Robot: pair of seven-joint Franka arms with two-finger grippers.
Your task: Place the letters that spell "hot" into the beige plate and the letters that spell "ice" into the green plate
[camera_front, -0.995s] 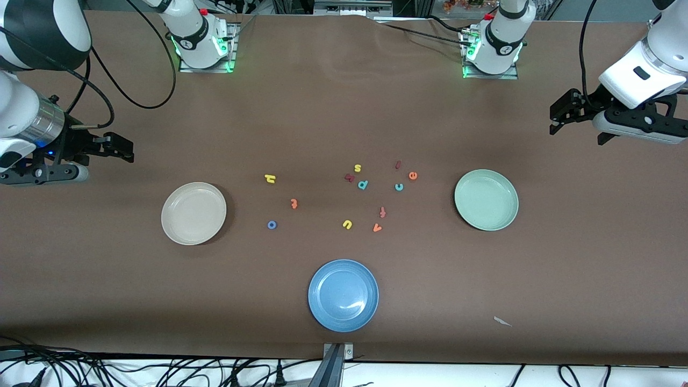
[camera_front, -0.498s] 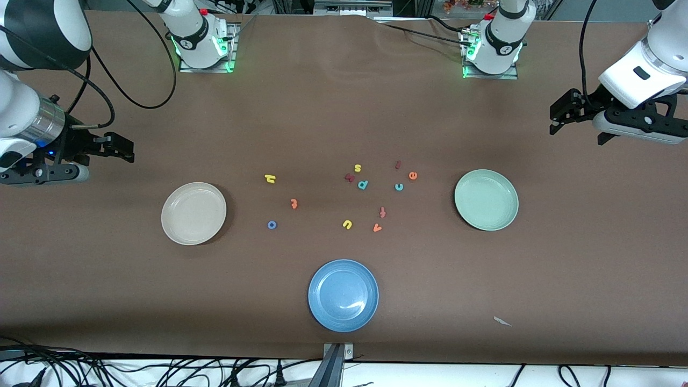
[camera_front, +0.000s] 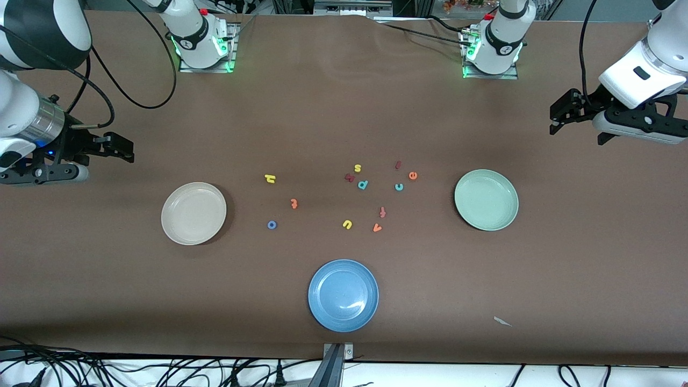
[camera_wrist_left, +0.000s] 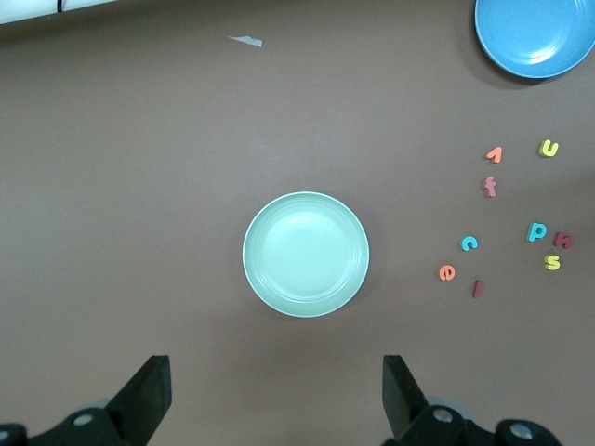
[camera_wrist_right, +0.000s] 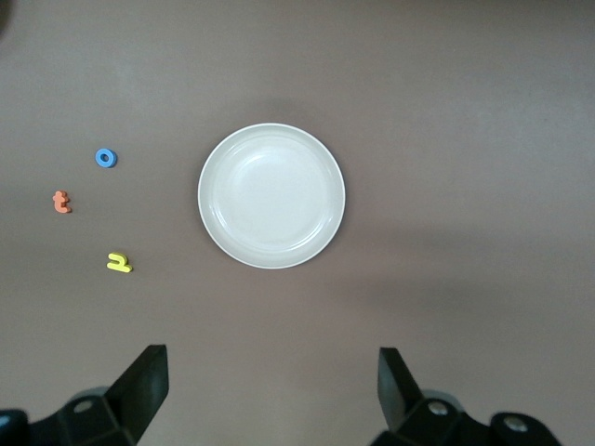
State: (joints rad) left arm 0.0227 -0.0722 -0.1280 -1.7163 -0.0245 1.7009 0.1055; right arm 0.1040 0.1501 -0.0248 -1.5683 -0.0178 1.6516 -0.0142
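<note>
**A:** Stock first. Where does everything sit?

**B:** Landmark: the round glossy blue plate (camera_front: 343,295), nearest the front camera. Item one, the round shallow cream-beige plate (camera_front: 193,213), farther from the camera than the blue plate, toward the right arm's end of the table (camera_front: 344,107). Item two, the round pale mint-green plate (camera_front: 486,200), farther too, toward the left arm's end. All three plates hold nothing. Between the two: yellow foam h (camera_front: 270,178), orange foam t (camera_front: 293,203), blue foam ring o (camera_front: 272,224) on the beige plate's side; dark red bar i (camera_front: 398,164), orange e (camera_front: 413,175), teal c (camera_front: 399,186) on the green plate's side.

**A:** And your grippers?

**B:** Right gripper (camera_front: 121,148) hangs over bare table near the beige plate, fingers spread, carrying nothing. Left gripper (camera_front: 559,115) hangs over bare table near the green plate, fingers spread, likewise empty.

**A:** How should you start?

**B:** No letter is sorted yet. You likely want each arm on its own cluster. Drop straight down, straddle one thin letter, and avoid the yellow u (camera_front: 347,224), orange v (camera_front: 377,228) and teal p (camera_front: 363,184).

**A:** Do the views differ?

**B:** The front view shows all letters. The right wrist view shows only h, o, t and the beige plate; the left wrist view shows i, c, e, the spare letters, the green plate and the blue plate's edge.
</note>
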